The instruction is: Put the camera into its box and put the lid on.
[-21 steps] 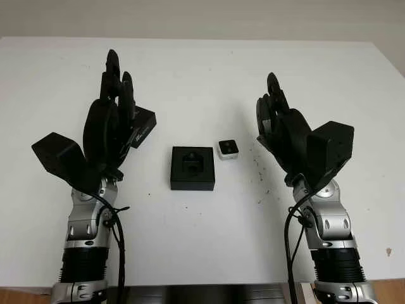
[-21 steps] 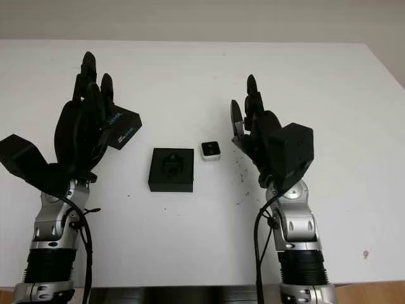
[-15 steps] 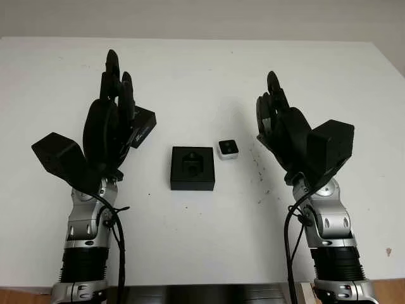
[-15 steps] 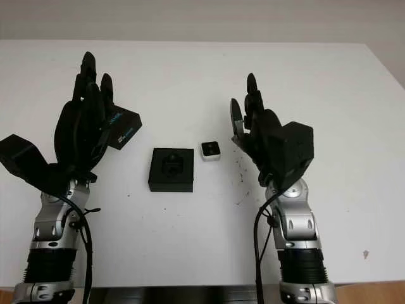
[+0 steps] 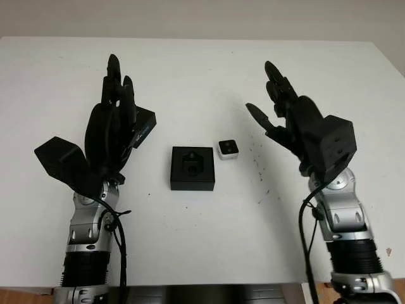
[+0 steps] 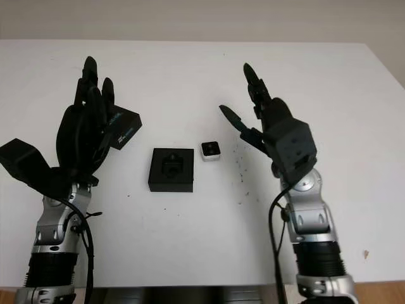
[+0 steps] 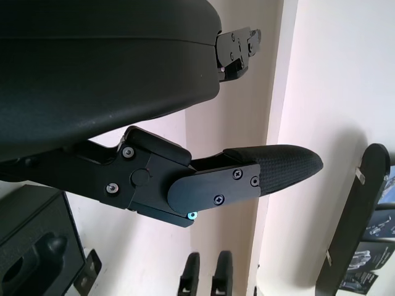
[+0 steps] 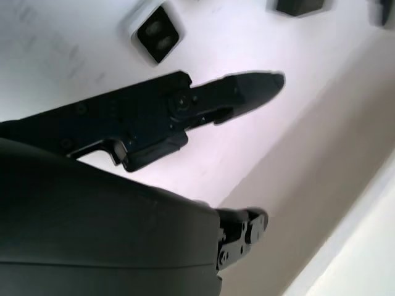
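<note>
A black box base (image 5: 192,168) with a moulded insert lies open on the white table (image 5: 202,69), at its middle. Just right of it and a little farther back sits the small white camera (image 5: 228,149), lens up, also seen in the right wrist view (image 8: 158,32). The black lid (image 5: 145,126) with blue print lies left of the box, partly hidden behind my left hand (image 5: 119,82). That hand is raised above the table, open and holding nothing. My right hand (image 5: 262,92) is open in the air, right of the camera and clear of it.
Small dark specks (image 5: 259,171) dot the table right of the camera. The table's far edge meets a pale wall (image 5: 202,16). The table's right edge (image 5: 389,69) runs well to the right of my right arm.
My right hand has risen and reached farther forward, turning its palm toward the camera. My left hand has barely shifted. Box, lid and camera lie where they were.
</note>
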Controlling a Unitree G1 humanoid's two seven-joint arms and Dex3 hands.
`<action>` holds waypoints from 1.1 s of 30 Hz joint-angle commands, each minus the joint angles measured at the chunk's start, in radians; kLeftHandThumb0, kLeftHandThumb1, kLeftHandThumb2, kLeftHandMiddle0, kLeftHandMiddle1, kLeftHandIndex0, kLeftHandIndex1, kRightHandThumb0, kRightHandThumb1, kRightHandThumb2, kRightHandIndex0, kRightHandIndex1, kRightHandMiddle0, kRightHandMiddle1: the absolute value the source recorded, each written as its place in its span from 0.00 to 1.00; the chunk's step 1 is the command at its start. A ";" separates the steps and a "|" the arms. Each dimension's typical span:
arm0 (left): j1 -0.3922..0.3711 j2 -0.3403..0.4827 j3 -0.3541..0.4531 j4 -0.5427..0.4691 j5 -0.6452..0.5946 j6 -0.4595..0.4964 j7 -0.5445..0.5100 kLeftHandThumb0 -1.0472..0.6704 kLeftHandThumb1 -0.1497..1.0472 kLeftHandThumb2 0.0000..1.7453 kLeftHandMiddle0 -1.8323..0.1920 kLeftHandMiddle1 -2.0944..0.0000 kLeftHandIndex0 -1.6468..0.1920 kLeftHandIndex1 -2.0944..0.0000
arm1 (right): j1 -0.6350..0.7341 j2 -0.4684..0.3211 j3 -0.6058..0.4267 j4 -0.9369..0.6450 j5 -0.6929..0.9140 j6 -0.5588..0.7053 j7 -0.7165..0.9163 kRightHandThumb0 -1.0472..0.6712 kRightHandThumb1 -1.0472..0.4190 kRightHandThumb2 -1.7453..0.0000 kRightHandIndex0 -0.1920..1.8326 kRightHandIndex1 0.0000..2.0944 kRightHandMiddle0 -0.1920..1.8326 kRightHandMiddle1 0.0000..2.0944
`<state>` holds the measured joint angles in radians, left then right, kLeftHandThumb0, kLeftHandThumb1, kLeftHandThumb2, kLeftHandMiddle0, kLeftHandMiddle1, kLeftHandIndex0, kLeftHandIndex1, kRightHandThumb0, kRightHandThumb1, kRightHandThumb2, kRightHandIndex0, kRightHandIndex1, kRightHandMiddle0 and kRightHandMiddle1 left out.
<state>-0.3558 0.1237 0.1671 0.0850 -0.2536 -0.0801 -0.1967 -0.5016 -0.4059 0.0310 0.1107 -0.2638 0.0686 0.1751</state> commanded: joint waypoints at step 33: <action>-0.003 -0.003 -0.006 -0.017 -0.001 0.004 0.008 0.15 1.00 0.34 1.00 1.00 1.00 1.00 | -0.280 -0.192 0.341 0.195 -0.466 -0.110 0.297 0.22 0.15 0.97 0.01 0.69 0.13 0.54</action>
<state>-0.3530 0.1219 0.1614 0.0702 -0.2534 -0.0734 -0.1865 -0.7710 -0.5945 0.3712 0.3351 -0.7260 -0.0415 0.4724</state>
